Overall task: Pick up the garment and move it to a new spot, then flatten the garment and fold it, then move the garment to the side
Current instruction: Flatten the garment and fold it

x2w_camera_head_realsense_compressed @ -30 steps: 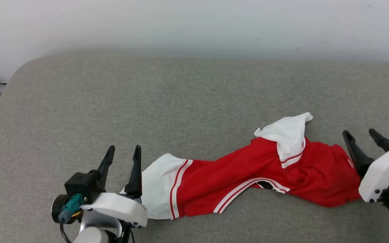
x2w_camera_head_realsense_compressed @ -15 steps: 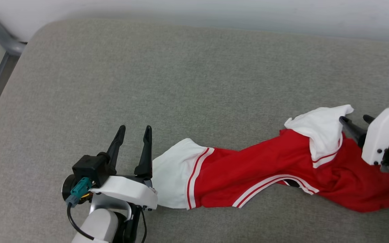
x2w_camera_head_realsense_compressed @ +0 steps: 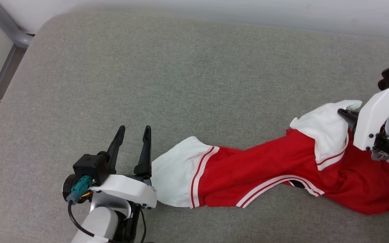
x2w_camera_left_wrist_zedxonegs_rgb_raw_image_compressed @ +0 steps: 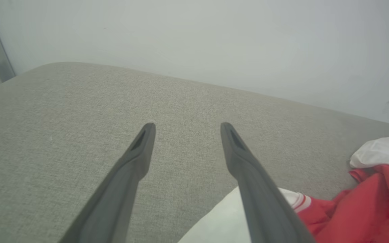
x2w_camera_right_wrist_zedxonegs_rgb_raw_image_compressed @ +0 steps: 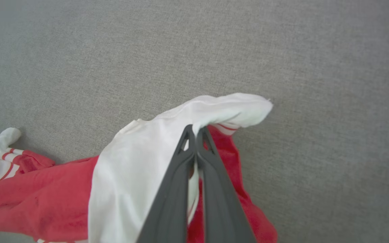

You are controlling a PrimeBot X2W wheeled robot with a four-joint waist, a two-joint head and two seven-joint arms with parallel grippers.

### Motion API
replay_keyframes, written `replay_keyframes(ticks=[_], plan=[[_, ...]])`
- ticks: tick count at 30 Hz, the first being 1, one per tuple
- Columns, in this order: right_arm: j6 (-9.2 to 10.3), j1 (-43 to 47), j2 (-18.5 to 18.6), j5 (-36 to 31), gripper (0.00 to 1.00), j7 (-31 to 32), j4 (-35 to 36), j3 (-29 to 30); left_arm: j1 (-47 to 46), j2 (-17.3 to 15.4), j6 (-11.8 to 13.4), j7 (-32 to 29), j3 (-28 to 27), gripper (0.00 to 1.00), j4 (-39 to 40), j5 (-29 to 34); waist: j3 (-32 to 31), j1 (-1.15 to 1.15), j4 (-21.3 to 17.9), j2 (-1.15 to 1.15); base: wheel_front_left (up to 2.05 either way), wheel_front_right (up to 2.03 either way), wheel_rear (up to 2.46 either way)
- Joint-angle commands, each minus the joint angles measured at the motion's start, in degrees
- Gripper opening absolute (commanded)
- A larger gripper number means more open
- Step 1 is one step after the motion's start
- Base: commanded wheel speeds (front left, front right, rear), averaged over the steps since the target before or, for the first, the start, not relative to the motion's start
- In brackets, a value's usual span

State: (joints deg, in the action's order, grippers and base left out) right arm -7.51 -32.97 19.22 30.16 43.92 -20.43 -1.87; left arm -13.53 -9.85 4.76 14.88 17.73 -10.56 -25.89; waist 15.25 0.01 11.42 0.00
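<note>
At the grey cushion's near edge, the left gripper stands spread and empty. Along that edge sprawls the garment, likely soft, light and droopy. Farther in, the right gripper pinches its white sleeve; a shoulder seam probably holds better.

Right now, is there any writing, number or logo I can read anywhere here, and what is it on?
No text can be read.
On the garment, a black patch peeks out under the striped trim. It may be print, but too little shows to read.
The grey cushion, left gripper and right gripper carry no markings that I can see.
</note>
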Motion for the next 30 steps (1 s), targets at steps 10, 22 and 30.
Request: replay_keyframes(ticks=[10, 22, 30], plan=[[0.04, 3.51, 3.35, 0.11, 0.00, -2.14, 12.75, -4.81, 1.61, -0.41, 0.19, 0.40, -0.92, 1.00, -0.25, 0.85, -4.21, -0.01, -4.60, 0.00, 0.00, 0.00, 0.00], [0.04, 30.16, -4.32, -5.60, 0.00, 1.81, 35.93, 5.58, 4.02, -1.70, 0.99, -0.54, -0.82, 1.00, 0.97, 0.65, -7.13, -0.01, -9.05, 0.00, 0.00, 0.00, 0.00], [0.04, 42.99, -13.75, -7.00, 0.00, -1.51, 31.26, 14.75, 4.89, -2.86, 1.25, -2.13, -0.46, 1.00, 1.97, 0.53, -7.40, -0.01, -11.01, 0.00, 0.00, 0.00, 0.00]])
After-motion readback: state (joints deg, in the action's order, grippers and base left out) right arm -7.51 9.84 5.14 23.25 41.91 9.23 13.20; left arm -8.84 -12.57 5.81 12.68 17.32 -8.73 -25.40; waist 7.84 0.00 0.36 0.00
